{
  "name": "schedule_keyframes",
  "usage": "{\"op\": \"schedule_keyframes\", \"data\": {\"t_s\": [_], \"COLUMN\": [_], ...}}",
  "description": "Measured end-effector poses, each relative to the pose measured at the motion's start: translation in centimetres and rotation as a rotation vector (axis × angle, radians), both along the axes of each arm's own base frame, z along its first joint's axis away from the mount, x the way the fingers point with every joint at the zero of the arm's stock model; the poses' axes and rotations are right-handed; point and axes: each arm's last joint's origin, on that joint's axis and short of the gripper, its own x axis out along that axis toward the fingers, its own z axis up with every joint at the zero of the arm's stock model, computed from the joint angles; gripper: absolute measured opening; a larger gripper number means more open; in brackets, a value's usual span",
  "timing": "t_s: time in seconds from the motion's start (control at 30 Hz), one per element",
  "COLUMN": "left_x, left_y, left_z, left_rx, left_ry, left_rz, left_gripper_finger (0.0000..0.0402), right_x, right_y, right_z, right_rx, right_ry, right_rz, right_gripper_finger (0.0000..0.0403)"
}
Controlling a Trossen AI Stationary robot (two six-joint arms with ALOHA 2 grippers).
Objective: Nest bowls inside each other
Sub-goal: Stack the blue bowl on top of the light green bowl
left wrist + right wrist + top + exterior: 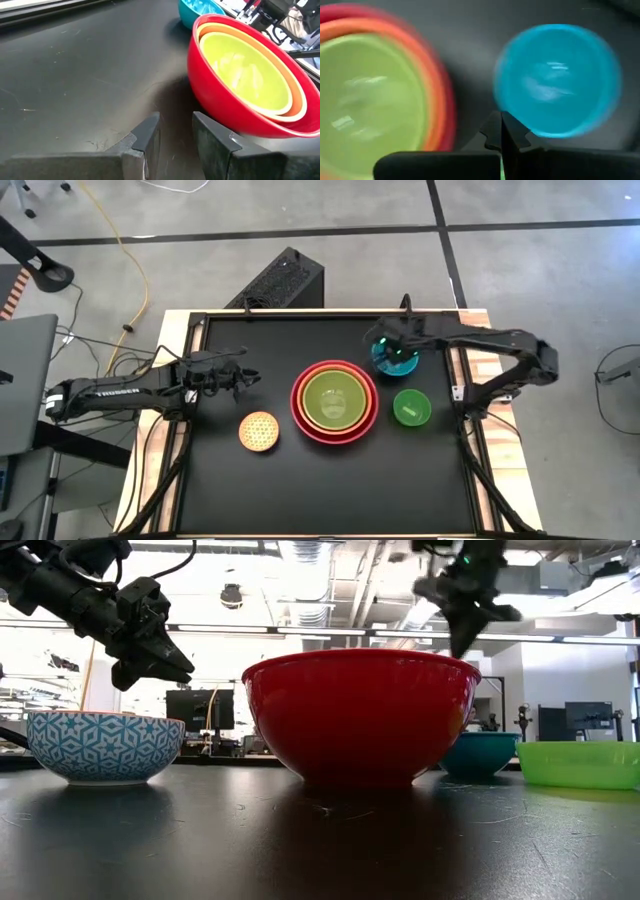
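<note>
Red (335,436), orange (303,402) and lime green (335,400) bowls stand nested at the table's middle, the red one's base on the table (360,715). A blue bowl (396,364) stands to their far right, and a small green bowl (411,408) stands just nearer than it. A dotted yellow bowl (259,430) sits near left; the low view shows a blue-and-white patterned bowl (103,745) at that side. My right gripper (502,131) hangs shut and empty above the blue bowl (557,80). My left gripper (175,134) is open, left of the stack.
The black table top (250,480) is bare along its near side and at its far left. A raised rim (320,313) runs along the far edge. My right arm (500,345) reaches in over the far right corner.
</note>
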Motion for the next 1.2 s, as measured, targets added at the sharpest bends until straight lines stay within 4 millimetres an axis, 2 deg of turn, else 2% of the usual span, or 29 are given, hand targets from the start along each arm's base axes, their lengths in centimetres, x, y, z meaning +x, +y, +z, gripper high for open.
{"op": "schedule_keyframes", "data": {"t_s": [0.17,0.37,0.6,0.73,1.03,1.13,1.2], "left_x": [0.0,0.0,-0.1,-0.1,-0.1,-0.1,-0.1], "left_y": [0.0,0.1,0.1,0.1,0.2,0.2,0.2], "left_z": [0.0,0.0,0.0,0.0,-0.1,-0.1,-0.1], "left_rx": [-0.013,-0.023,-0.038,-0.04,-0.056,-0.059,-0.063], "left_ry": [-0.005,-0.009,-0.015,-0.014,-0.015,-0.017,-0.019], "left_rz": [0.007,0.03,0.066,0.071,0.099,0.102,0.104], "left_gripper_finger": [0.0103,0.0103,0.0103,0.0103,0.0103,0.0103,0.0103], "right_x": [-3.6,-6.2,-7.1,-7.6,-8.1,-8.1,-8.1], "right_y": [-3.6,-7.1,-8.5,-8.6,-8.0,-7.9,-7.9], "right_z": [-2.4,-6.1,-7.4,-8.5,-12.2,-12.4,-12.4], "right_rx": [-0.022,0.033,0.007,0.02,0.071,0.078,0.076], "right_ry": [0.029,0.029,0.011,0.024,0.007,0.01,0.007], "right_rz": [-0.182,-0.287,-0.339,-0.345,-0.33,-0.329,-0.327], "right_gripper_finger": [0.0028,0.0097,0.021,0.0253,0.0254,0.0226,0.0189]}}
